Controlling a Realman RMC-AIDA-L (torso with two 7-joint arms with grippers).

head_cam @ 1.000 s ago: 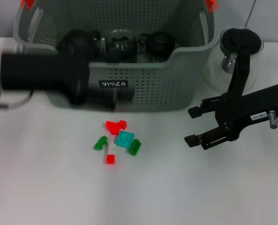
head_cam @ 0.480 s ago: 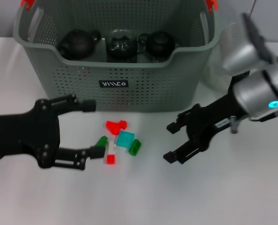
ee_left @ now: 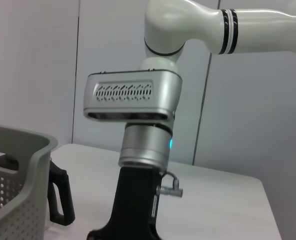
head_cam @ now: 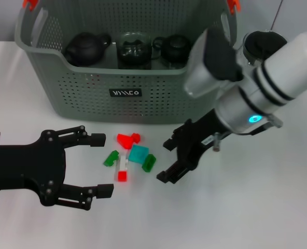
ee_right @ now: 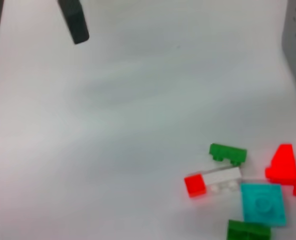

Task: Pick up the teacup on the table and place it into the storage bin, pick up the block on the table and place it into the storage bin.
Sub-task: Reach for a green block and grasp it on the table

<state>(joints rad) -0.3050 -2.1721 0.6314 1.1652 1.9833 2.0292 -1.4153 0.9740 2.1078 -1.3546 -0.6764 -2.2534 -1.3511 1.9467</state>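
In the head view, the storage bin [head_cam: 127, 72] is a grey-green plastic basket with perforated walls, rounded corners, orange clips at its handles and a small black label with white lettering on the front wall. Inside it sit two dark rounded teapots [head_cam: 88, 47] and a clear glass one between them. A cluster of small glossy plastic blocks [head_cam: 130, 155] lies on the smooth white tabletop in front of the bin: red, green, teal and a white bar with a red end. The left gripper [head_cam: 101, 165] is matte black, its fingers spread wide, and the blocks lie just beyond its fingertips. The right gripper [head_cam: 169, 158], black below a white and silver arm, also has its fingers wide, the blocks just off their tips on the other side. Half a second ago the left gripper stood nearer the bin, the right one farther out from the cluster and higher toward the glass pitcher [head_cam: 265, 46] beside the bin.

In the left wrist view, the right arm's silver housing and white links rise above the tabletop, with the bin's corner [ee_left: 18, 185] and the pitcher's black handle [ee_left: 60, 197] beside it.

In the right wrist view, the blocks [ee_right: 238, 192] show studded tops: a green brick, a white-and-red bar, a red wedge, a teal square plate. One dark finger [ee_right: 74, 20] of the left gripper shows well apart from them.
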